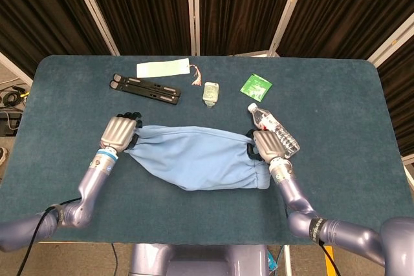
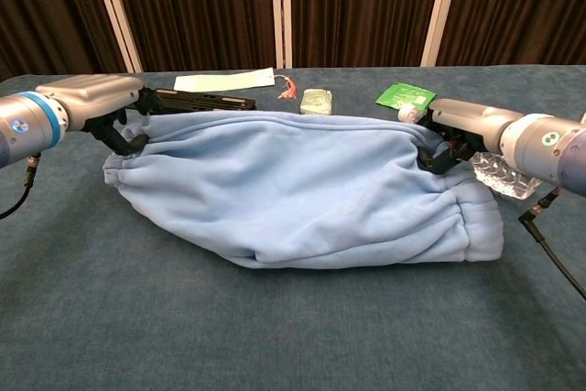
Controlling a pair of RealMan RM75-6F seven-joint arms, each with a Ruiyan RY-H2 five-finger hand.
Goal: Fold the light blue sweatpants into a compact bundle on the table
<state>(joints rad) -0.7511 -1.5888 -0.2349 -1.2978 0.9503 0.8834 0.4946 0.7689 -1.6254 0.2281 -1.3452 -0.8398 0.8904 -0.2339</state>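
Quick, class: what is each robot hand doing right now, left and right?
Left hand: fingers closed on one end of the light blue fleece sweatpants.
Right hand: fingers closed on the opposite end of the sweatpants.

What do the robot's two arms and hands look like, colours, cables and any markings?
Both arms are glossy silver-grey tubes. The left hand and right hand have pale metallic backs and black fingers. The left wrist carries a light blue band. Thin black cables trail from both forearms. The right arm shows an orange-yellow ring near the elbow and a small green mark.
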